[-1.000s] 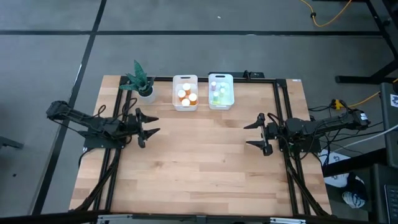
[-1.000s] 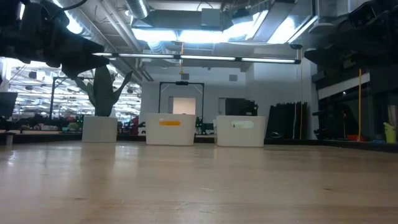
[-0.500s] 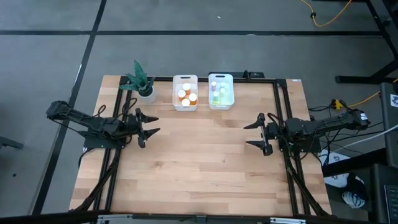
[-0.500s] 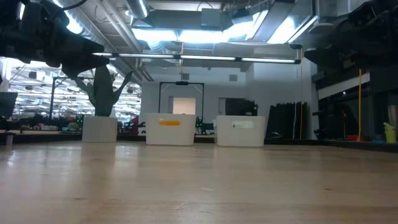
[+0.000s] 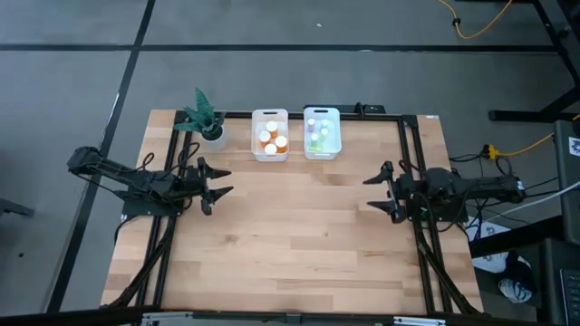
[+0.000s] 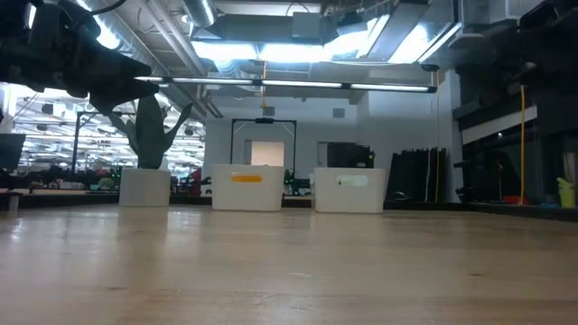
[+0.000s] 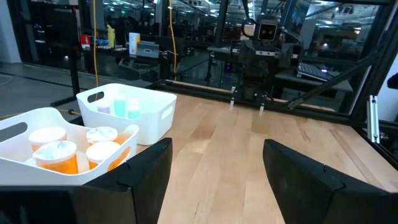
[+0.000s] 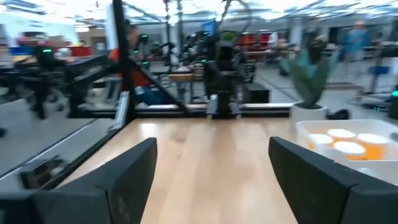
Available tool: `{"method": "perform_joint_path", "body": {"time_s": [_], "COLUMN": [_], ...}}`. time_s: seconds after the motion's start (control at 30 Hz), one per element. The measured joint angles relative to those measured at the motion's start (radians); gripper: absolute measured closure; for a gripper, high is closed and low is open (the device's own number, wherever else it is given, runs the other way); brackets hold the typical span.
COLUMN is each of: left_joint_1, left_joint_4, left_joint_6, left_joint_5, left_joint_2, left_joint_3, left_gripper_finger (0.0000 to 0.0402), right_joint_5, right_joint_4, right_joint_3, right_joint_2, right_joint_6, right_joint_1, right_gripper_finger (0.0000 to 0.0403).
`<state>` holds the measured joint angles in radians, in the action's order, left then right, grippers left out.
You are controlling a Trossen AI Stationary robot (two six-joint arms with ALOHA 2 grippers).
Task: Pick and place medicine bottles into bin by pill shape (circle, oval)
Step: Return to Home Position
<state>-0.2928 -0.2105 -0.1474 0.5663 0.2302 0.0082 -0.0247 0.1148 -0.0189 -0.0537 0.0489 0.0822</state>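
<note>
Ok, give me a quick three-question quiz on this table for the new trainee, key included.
1. True or false: the left tool grips a bottle.
2. The orange bottles sit in the bin: A) nearer the plant; B) farther from the plant; C) in neither.
3. Fill the gap: the right tool is ___ (open or shut).
Key: 1 false, it is open and empty; 2 A, the left bin; 3 open.
</note>
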Motion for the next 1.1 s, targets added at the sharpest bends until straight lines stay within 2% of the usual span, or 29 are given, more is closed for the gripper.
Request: {"method": "perform_joint_path", "body": {"time_s": [0.07, 0.2, 0.43, 1.1], "left_joint_1": [0.000, 0.000, 0.000, 0.000], "left_joint_4": [0.000, -0.004, -0.005, -0.005], "left_joint_6": [0.000, 0.000, 0.000, 0.000], "left_joint_5": [0.000, 0.000, 0.000, 0.000], "left_joint_2": [0.000, 0.000, 0.000, 0.000], "left_joint_3": [0.000, 0.000, 0.000, 0.000], "left_gripper_finger": [0.0158, 0.0158, 0.0158, 0.0158], "right_joint_5": [-0.041, -0.082, -0.082, -0.082], "right_joint_4": [-0.059, -0.098, -0.106, -0.105], "right_joint_3": [0.000, 0.001, 0.001, 0.001], "right_joint_2": [0.051, 0.052, 0.053, 0.047], "right_joint_6": [0.005, 0.027, 0.029, 0.023], "right_joint_1": [-0.005, -0.029, -0.070, -0.070], "right_gripper_finger": [0.0092, 0.0092, 0.0092, 0.0092]}}
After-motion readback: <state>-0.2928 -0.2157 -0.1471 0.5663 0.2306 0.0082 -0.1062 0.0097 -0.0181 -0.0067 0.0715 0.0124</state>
